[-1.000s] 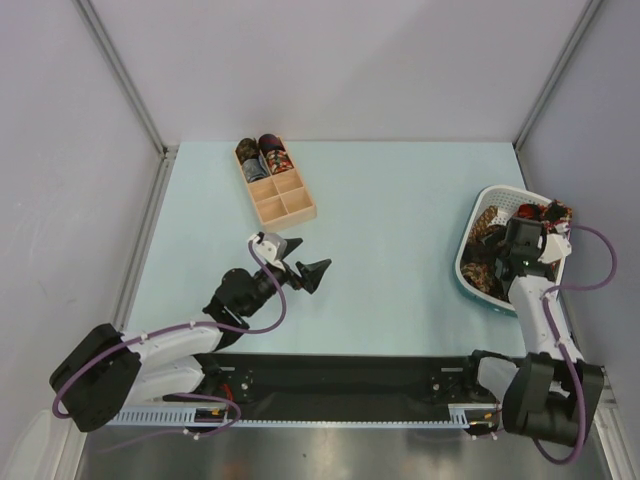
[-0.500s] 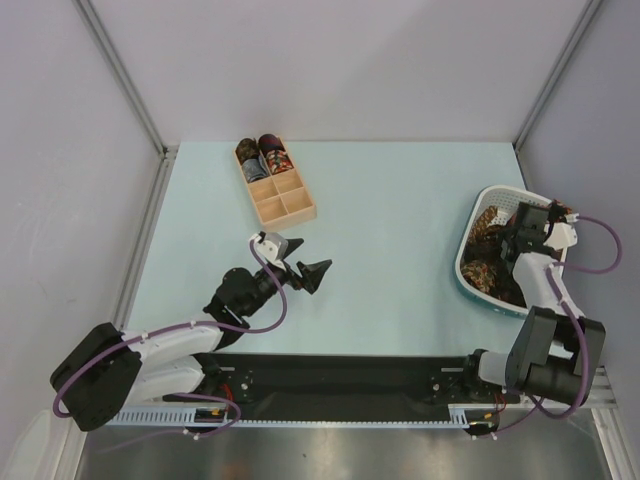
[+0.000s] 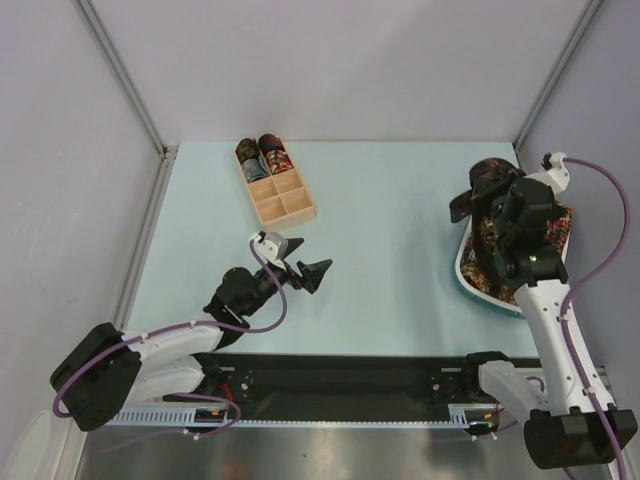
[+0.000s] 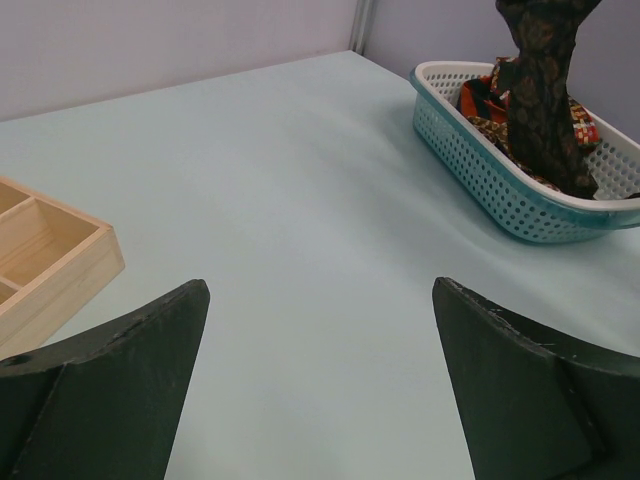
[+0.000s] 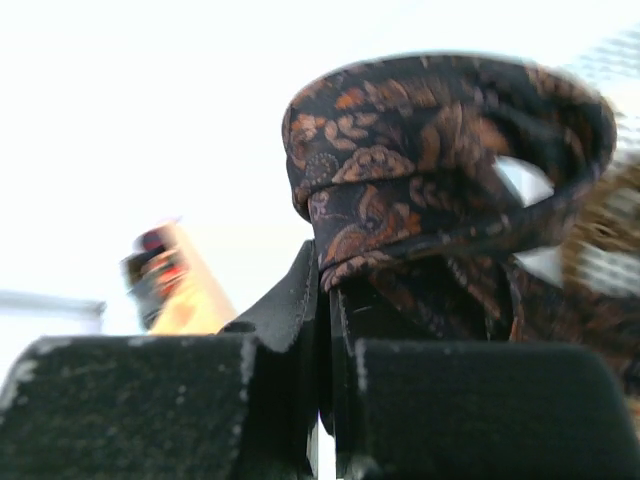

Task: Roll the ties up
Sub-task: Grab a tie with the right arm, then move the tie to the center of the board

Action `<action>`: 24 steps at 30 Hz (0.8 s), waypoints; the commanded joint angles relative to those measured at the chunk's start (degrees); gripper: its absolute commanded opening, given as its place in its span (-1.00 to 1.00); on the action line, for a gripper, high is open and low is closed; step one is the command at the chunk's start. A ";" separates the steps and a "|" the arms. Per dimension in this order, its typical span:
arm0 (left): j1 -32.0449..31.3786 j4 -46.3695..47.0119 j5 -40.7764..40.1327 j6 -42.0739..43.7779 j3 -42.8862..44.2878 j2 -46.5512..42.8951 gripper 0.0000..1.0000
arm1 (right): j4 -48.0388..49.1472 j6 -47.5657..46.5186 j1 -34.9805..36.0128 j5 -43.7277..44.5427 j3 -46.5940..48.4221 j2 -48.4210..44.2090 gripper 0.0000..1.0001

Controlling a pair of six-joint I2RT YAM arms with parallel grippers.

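Observation:
My right gripper [image 3: 493, 193] [image 5: 328, 285] is shut on a dark brown tie with an orange pattern [image 3: 475, 192] [image 5: 420, 150]. It holds the tie up over the white basket [image 3: 463, 268], and the fabric loops above the pinched fold. From the left wrist view the same tie [image 4: 545, 90] hangs down into the basket [image 4: 500, 180], where more ties [image 3: 487, 245] lie in a heap. My left gripper [image 3: 308, 257] [image 4: 320, 290] hovers open over bare table near the middle, nothing between its fingers.
A wooden compartment box [image 3: 292, 207] [image 4: 60, 262] stands at the back left, with four rolled ties [image 3: 262, 155] in its far compartments. Grey walls close in the table on three sides.
My right gripper shut on the dark tie down in the basket and rose, pulling it up and toward the back. The left arm stayed still.

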 commanded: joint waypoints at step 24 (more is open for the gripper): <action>-0.20 -10.70 -27.14 -8.83 1.19 -6.72 0.99 | 5.25 -18.89 37.89 -6.57 0.59 3.92 0.75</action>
